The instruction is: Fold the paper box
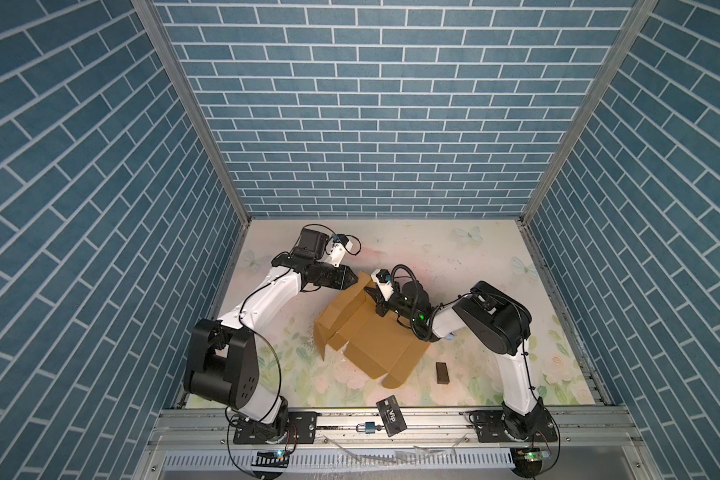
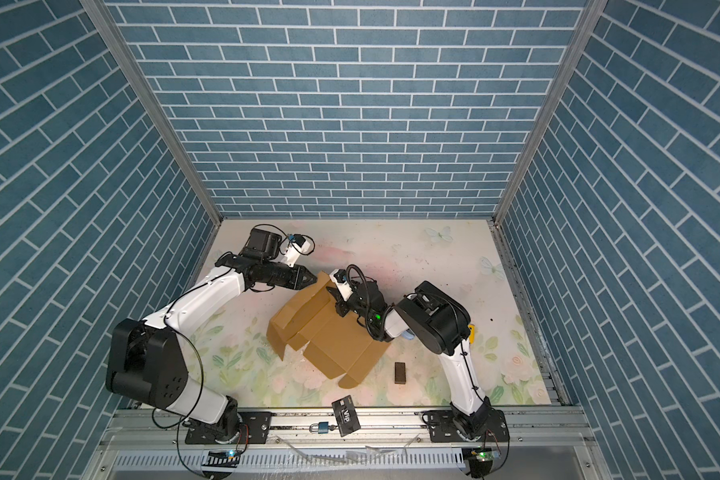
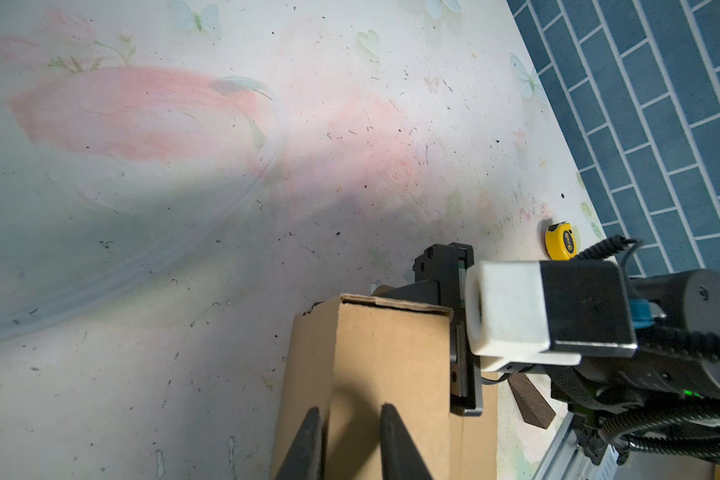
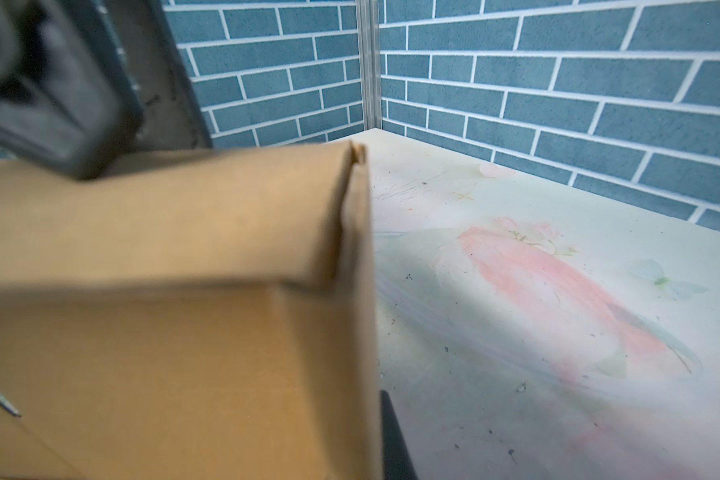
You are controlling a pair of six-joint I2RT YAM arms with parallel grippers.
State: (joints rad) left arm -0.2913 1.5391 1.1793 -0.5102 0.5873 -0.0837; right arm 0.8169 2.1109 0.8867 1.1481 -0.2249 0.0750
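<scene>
We look along the left gripper [image 3: 350, 409], whose two dark fingers [image 3: 395, 440] stand slightly apart with a folded corner of the paper box [image 3: 391, 365] between them; whether they pinch it we cannot tell. The right gripper [image 3: 466, 374] sits against the upright panel's other edge, fingertips hidden. Beyond, a yellow tape measure [image 3: 562, 242] and a dark brown block [image 3: 531, 401] lie on the floral mat [image 3: 184, 249].

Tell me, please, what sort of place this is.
Probably a robot test cell: brick-print walls on an aluminium frame, a left arm and right arm bolted to a rail, and a paper box on a floral tabletop.
</scene>
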